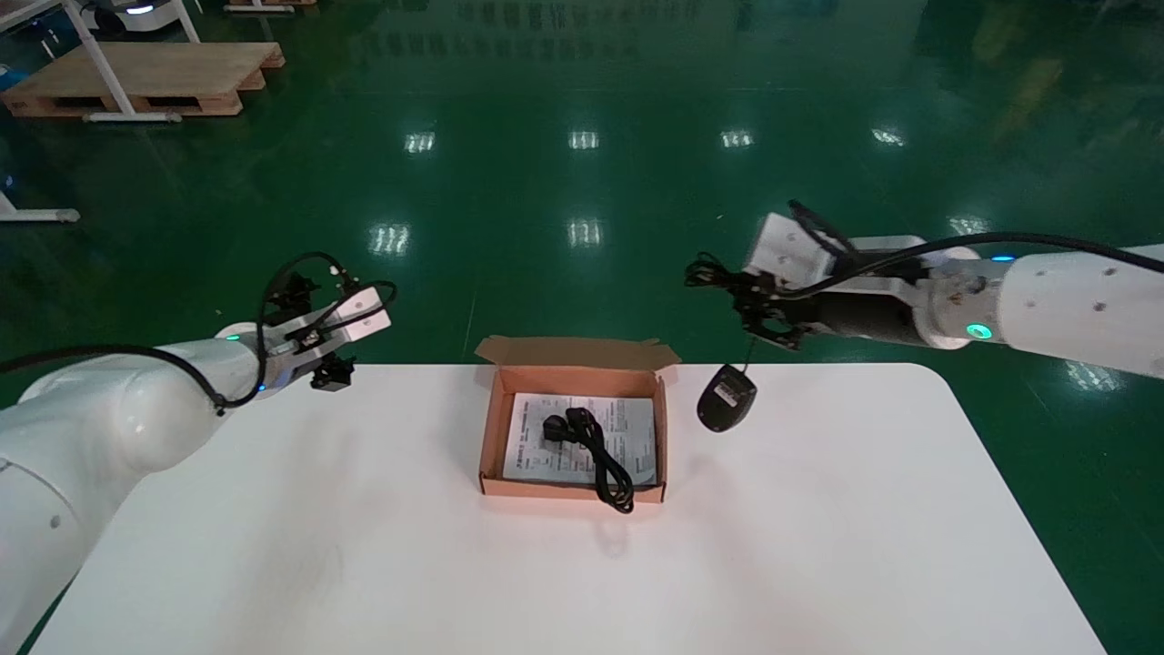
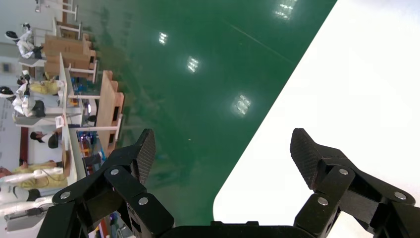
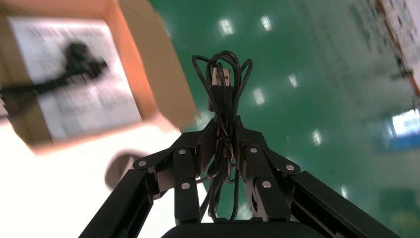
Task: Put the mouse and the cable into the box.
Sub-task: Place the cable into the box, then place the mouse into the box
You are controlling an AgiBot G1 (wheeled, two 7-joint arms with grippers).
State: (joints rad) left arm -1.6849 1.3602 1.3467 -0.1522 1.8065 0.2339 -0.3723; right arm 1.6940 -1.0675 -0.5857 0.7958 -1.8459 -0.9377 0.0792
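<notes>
**Op:** Right arm status?
**Eng:** Your right end effector (image 3: 225,131) sits right of centre in the head view, above the top edge of the surface (image 1: 364,546). It's clenched on the middle of the mouse's coiled cord (image 3: 223,84), with the USB plug sticking out past the tips. The mouse (image 1: 727,398) hangs under it on one thin strand, underside toward the camera, just right of the box (image 1: 489,428). It hangs clear of the surface.

**Op:** Box?
**Eng:** Centre of frame, flap open along its top edge. There's a printed sheet (image 1: 627,428) inside with the black cable (image 1: 596,446) on it. One loop of that cable spills over the wall at the box's lower edge.

**Op:** Left arm?
**Eng:** Left end effector (image 2: 225,146) is moving at the left of frame by the surface's upper-left corner, jaws spread wide and holding nothing.

**Op:** Handling?
**Eng:** My read: the mouse is light and rigid with a slick shell. On that limp strand it'll likely swing if you move fast. The coil is soft and could slip or unwind if your grip eases, so mid-coil is the right hold. Go left slowly, settle the mouse in the box first, then drop the coil on top. The black cable looks springy, so pinch the overhanging loop at its bend, not at the plug.
</notes>
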